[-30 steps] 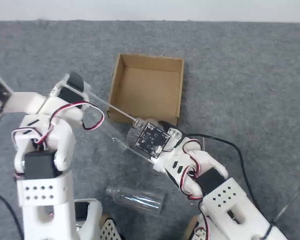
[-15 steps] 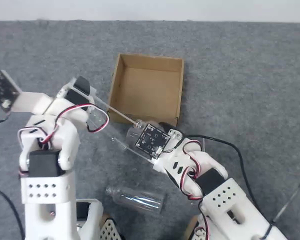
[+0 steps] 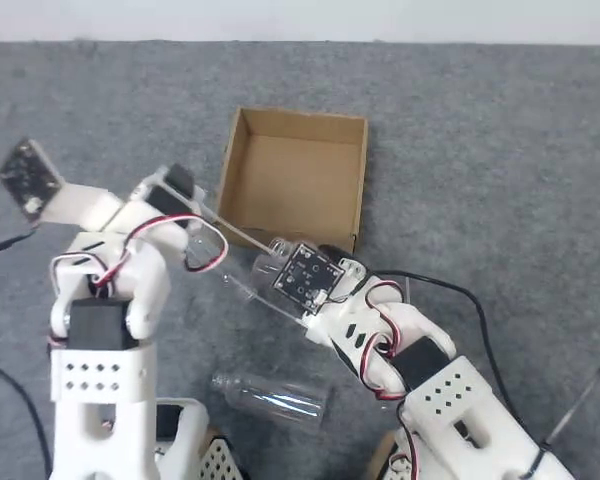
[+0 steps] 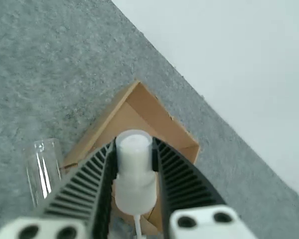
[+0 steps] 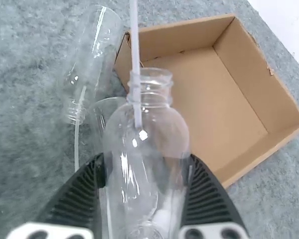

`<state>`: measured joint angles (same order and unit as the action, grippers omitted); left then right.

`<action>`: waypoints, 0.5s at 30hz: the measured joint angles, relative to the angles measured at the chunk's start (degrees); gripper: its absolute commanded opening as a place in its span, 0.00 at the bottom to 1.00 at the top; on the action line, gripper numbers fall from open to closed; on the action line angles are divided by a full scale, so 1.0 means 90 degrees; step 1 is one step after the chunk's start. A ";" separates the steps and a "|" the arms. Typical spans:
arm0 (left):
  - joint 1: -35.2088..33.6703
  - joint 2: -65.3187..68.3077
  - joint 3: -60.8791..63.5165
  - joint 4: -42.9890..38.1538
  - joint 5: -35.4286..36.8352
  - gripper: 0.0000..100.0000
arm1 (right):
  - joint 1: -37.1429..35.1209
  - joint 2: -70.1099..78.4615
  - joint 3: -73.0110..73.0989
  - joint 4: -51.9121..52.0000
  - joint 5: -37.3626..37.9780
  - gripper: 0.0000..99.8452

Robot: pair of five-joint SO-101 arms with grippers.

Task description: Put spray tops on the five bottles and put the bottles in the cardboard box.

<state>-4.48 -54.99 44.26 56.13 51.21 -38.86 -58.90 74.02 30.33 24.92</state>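
The dip tube (image 5: 134, 59) is threaded into the neck of the bottle (image 5: 144, 144), so the left end effector (image 4: 133, 147) should, I judge, travel along the tube's own line and keep the spray top (image 4: 134, 174) centred over the neck until it seats. That end effector is clenched narrowly on the spray top; the right end effector (image 5: 145, 169) clasps the bottle's body between close-set jaws, the cardboard box (image 5: 204, 94) lying just beyond its tips
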 measured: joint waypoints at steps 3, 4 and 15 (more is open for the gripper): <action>0.0186 -0.0039 0.0127 0.0000 -0.0088 0.01 | -0.0020 0.0000 0.0000 0.0000 -0.0088 0.01; 0.0234 -0.0039 0.0156 0.0000 -0.0107 0.01 | -0.0020 0.0000 0.0000 0.0000 -0.0098 0.01; 0.0664 -0.0039 0.0283 0.0000 -0.0117 0.01 | -0.0020 0.0000 0.0000 0.0000 -0.0127 0.01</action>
<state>1.49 -55.34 46.81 56.13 50.15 -39.03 -58.90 74.02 30.33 23.78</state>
